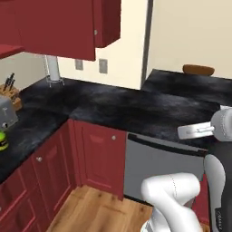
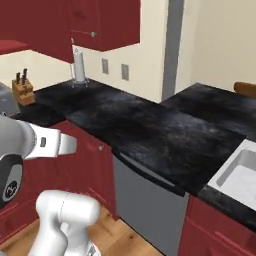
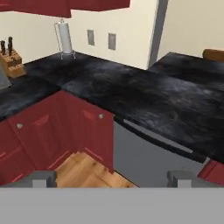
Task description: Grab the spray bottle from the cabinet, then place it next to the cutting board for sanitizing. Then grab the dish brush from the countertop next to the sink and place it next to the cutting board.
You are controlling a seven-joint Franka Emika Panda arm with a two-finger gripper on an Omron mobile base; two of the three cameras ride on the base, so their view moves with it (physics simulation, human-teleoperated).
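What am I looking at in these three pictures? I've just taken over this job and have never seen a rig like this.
It is a white robot arm on a driving base in a rendered kitchen. Two pictures come from cameras on the base, behind the arm to its left and right; the third looks along the gripper, whose two grey fingertips stand wide apart with nothing between them.

The black countertop wraps around a corner. At the far end stand a paper towel roll and a knife block. In the left base view, a grey toaster sits at the left edge with the green spray bottle just in front of it. The right base view shows a corner of the pale sink at the right. A brown wooden edge behind the far counter may be the seat of a stool.
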